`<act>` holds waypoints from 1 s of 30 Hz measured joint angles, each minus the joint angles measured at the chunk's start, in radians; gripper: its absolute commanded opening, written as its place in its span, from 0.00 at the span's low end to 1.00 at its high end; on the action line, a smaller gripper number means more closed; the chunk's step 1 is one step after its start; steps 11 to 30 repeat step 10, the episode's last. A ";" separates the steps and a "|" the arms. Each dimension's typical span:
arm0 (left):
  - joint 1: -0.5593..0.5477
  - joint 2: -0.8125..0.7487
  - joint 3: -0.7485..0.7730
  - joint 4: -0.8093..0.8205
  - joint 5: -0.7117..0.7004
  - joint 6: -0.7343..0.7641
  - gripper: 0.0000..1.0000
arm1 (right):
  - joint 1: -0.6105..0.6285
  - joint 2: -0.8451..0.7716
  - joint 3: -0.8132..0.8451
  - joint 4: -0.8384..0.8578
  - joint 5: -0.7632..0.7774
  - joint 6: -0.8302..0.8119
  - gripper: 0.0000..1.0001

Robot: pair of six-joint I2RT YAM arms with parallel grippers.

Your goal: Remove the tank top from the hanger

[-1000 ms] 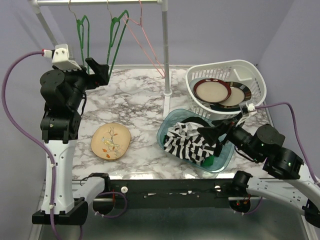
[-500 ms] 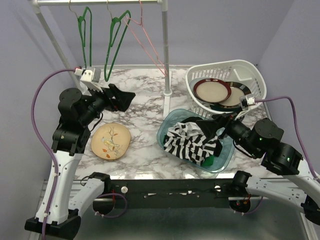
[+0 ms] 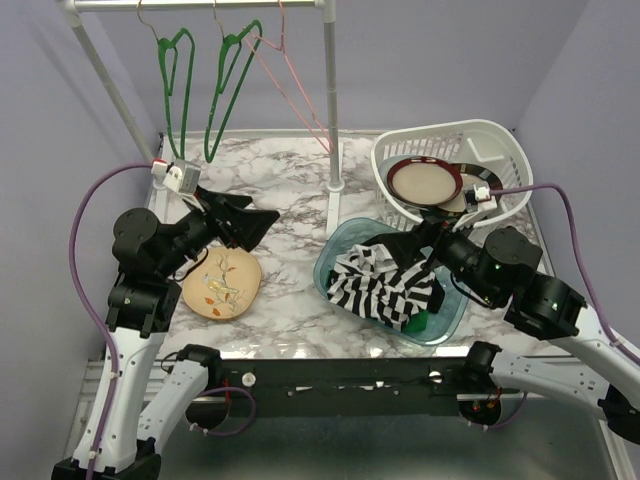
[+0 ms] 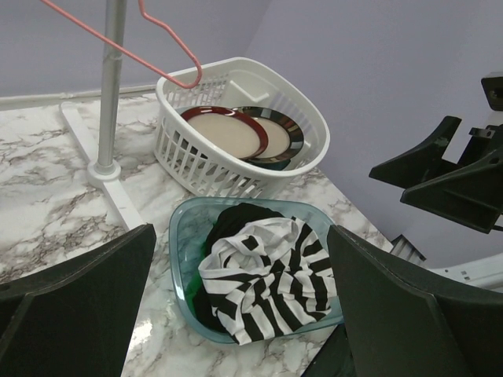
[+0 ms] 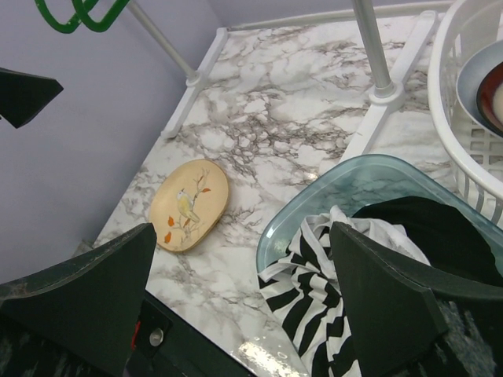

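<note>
A black-and-white striped garment (image 3: pixel 385 285) lies crumpled in a teal bin (image 3: pixel 335 255), on top of black and green cloth; it also shows in the left wrist view (image 4: pixel 267 279) and the right wrist view (image 5: pixel 330 290). Two green hangers (image 3: pixel 178 90) (image 3: pixel 228 90) and a pink hanger (image 3: pixel 295 90) hang bare on the rail. My left gripper (image 3: pixel 258 212) is open and empty, held above the table left of the bin. My right gripper (image 3: pixel 412 238) is open and empty, high above the bin.
A white basket (image 3: pixel 500 140) holding plates stands at the back right. A yellow bird plate (image 3: pixel 221 282) lies at the front left. The rack's white post (image 3: pixel 333 100) and foot stand mid-table, behind the bin.
My left arm has dropped from beside the green hangers and swung right over the table. My right gripper has lifted and pulled back a little from the striped garment.
</note>
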 measured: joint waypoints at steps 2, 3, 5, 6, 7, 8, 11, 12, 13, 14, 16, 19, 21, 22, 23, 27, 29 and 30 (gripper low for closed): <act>-0.002 -0.002 -0.003 0.002 0.000 0.000 0.99 | 0.000 0.005 0.000 0.000 -0.002 0.007 1.00; -0.003 -0.003 -0.003 0.004 0.000 0.000 0.99 | 0.000 0.005 0.000 0.001 -0.002 0.009 1.00; -0.005 -0.004 -0.003 0.006 0.000 0.000 0.99 | 0.000 0.002 0.000 0.004 -0.002 0.014 1.00; -0.006 -0.005 -0.003 0.006 0.000 0.000 0.99 | 0.000 -0.001 0.000 0.005 -0.002 0.015 1.00; -0.006 -0.005 -0.003 0.006 0.000 0.000 0.99 | 0.000 -0.002 0.001 0.005 -0.002 0.016 1.00; -0.006 -0.006 -0.003 0.006 0.000 0.000 0.99 | 0.000 -0.003 0.002 0.006 -0.002 0.016 1.00; -0.006 -0.007 -0.003 0.006 0.000 0.000 0.99 | 0.000 -0.004 0.003 0.006 -0.002 0.016 1.00; -0.006 -0.007 -0.003 0.006 0.000 0.000 0.99 | 0.000 -0.004 0.003 0.006 -0.002 0.016 1.00; -0.006 -0.007 -0.003 0.006 0.000 0.000 0.99 | 0.000 -0.004 0.003 0.006 -0.002 0.016 1.00; -0.006 -0.007 -0.003 0.006 0.000 0.000 0.99 | 0.000 -0.004 0.003 0.006 -0.002 0.016 1.00; -0.006 -0.007 -0.003 0.006 0.000 0.000 0.99 | 0.000 -0.004 0.003 0.006 -0.002 0.016 1.00; -0.006 -0.007 -0.003 0.006 0.000 0.000 0.99 | 0.000 -0.004 0.003 0.006 -0.002 0.016 1.00; -0.006 -0.007 -0.003 0.006 0.000 0.000 0.99 | 0.000 -0.004 0.003 0.006 -0.002 0.016 1.00; -0.006 -0.007 -0.003 0.006 0.000 0.000 0.99 | 0.000 -0.004 0.003 0.006 -0.002 0.016 1.00; -0.006 -0.007 -0.003 0.006 0.000 0.000 0.99 | 0.000 -0.004 0.003 0.006 -0.002 0.016 1.00; -0.006 -0.007 -0.003 0.006 0.000 0.000 0.99 | 0.000 -0.004 0.003 0.006 -0.002 0.016 1.00; -0.006 -0.007 -0.003 0.006 0.000 0.000 0.99 | 0.000 -0.004 0.003 0.006 -0.002 0.016 1.00; -0.006 -0.007 -0.003 0.006 0.000 0.000 0.99 | 0.000 -0.004 0.003 0.006 -0.002 0.016 1.00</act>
